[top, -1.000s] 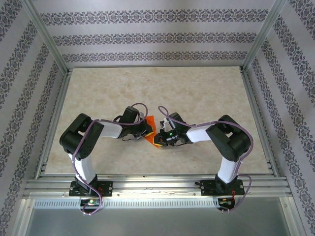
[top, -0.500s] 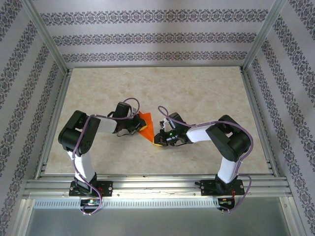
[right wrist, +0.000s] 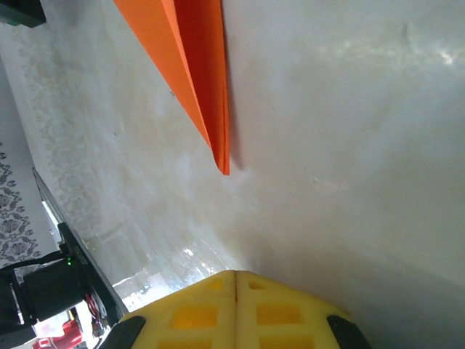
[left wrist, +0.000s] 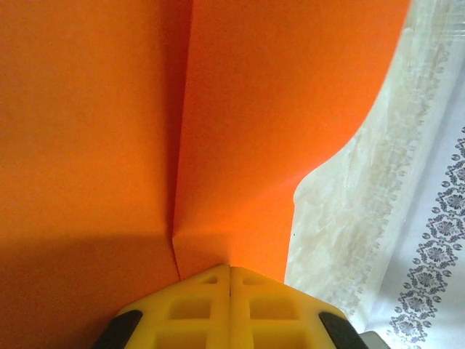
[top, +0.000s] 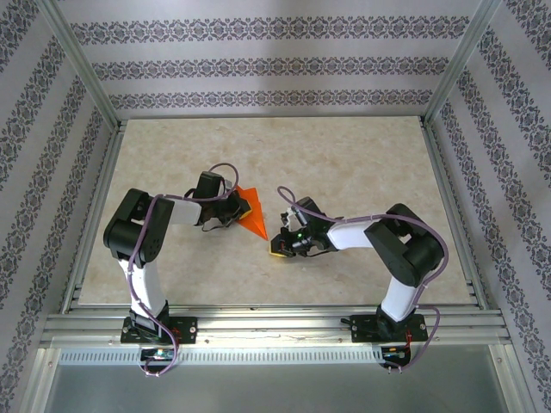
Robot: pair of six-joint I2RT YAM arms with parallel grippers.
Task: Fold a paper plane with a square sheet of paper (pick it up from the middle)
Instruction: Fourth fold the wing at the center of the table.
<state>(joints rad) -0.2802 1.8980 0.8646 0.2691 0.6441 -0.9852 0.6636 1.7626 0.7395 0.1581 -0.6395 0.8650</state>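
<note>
Thing: paper plane (top: 252, 215), bright orange paper
Shape: long thin triangle with a sharp tip and a fold line down the middle
Pose: wide end up, tip slanting down
Place: near the middle of the table (top: 344, 163)
Hold: the left gripper (left wrist: 229, 273) pinches its wide end tight

The left tool (top: 232, 209), clamped on the paper plane (top: 252, 214), has drawn away from the right tool (top: 279, 245). It has moved toward the far edge of the bench (top: 344, 172) and a little toward its left edge. The plane went with it. A second ago it lay against the right tool; now bare bench separates its tip from that tool.
</note>
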